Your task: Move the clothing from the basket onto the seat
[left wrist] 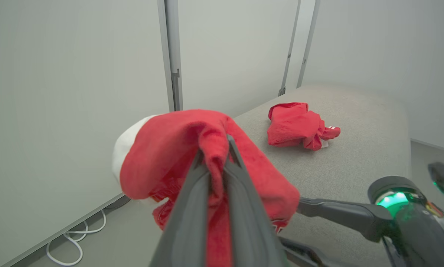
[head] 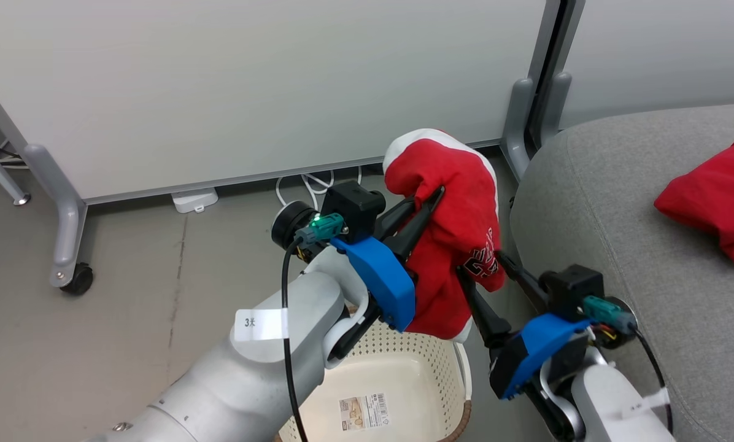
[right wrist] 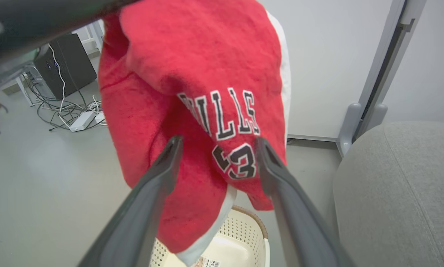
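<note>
My left gripper [head: 431, 199] is shut on a red garment [head: 459, 233] with white trim and holds it bunched up in the air above the basket [head: 459, 374]. In the left wrist view the cloth [left wrist: 170, 155] is pinched between the closed fingers [left wrist: 192, 200]. The right gripper [head: 480, 264] stands open at the garment's hanging lower part, and its fingers [right wrist: 170, 155] straddle the lettering on the cloth [right wrist: 192, 74]. Another red garment [head: 717, 196] lies crumpled on the grey seat [head: 588, 202], and it also shows in the left wrist view [left wrist: 296, 126]. Inside the basket I see just a label.
White partition panels [head: 250, 80] on wheeled feet [head: 75, 279] stand behind. Cables [head: 309, 184] and a power strip [head: 194, 200] lie on the floor at their base. In the right wrist view a black box [right wrist: 64, 61] with more cables sits far off.
</note>
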Available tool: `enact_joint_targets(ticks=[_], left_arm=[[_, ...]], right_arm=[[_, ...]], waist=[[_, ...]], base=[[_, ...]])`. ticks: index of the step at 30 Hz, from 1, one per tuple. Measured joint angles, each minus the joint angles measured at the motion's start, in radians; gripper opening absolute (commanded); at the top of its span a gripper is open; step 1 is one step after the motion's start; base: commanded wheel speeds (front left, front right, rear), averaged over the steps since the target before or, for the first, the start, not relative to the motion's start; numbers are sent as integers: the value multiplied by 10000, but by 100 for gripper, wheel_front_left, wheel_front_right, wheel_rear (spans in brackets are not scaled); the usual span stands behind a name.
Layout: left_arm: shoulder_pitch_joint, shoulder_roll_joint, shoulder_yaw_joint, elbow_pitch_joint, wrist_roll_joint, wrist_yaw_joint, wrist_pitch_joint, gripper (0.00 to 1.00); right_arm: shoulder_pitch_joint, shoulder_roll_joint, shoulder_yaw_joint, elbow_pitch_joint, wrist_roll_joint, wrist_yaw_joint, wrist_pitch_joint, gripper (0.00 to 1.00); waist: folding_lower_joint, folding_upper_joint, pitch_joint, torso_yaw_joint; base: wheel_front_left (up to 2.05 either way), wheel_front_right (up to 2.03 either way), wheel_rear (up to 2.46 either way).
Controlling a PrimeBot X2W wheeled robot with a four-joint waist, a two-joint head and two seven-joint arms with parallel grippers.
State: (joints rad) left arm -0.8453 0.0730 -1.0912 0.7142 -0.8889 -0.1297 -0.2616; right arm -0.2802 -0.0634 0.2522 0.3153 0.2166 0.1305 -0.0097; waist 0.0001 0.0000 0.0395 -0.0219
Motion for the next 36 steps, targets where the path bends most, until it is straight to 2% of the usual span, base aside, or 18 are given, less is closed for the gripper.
enact_joint_targets(ticks=[8, 13, 14, 15, 16, 17, 36], left_arm=[[-135, -56, -234, -119, -77, 0, 0, 0], [-174, -50, -347, -125, -90, 0, 0, 0], [-174, -48, -366, -123, -102, 0, 0, 0], [-174, -48, -385, -113, -117, 0, 0, 0], [-174, -46, -405, -105, -136, 0, 0, 0], [-174, -44, -412, -100, -155, 0, 0, 0], [-160, 44, -222, 31, -105, 0, 0, 0]], right_arm=[[-1492, 21, 349, 1923, -113, 0, -489, 100], [-2425, 86, 669, 2882, 219, 0, -1024, 100], [-2561, 92, 729, 3016, 313, 0, -1078, 61], [-2679, 96, 798, 3145, 414, 0, -1101, 36], [-2758, 98, 882, 3244, 502, 0, -1170, 5], [-2822, 104, 957, 3327, 570, 0, -1212, 0], [-3234, 125, 1779, 4228, 1511, 2, -1768, 0]], waist=[[0, 0, 171, 148], [0, 0, 248, 193], [1, 0, 247, 193], [0, 0, 242, 191], [0, 0, 231, 189], [0, 0, 220, 187], [0, 0, 133, -18]], base=[[0, 0, 0], [0, 0, 0], [0, 0, 0], [0, 0, 0], [0, 0, 0], [0, 0, 0], [0, 0, 0]])
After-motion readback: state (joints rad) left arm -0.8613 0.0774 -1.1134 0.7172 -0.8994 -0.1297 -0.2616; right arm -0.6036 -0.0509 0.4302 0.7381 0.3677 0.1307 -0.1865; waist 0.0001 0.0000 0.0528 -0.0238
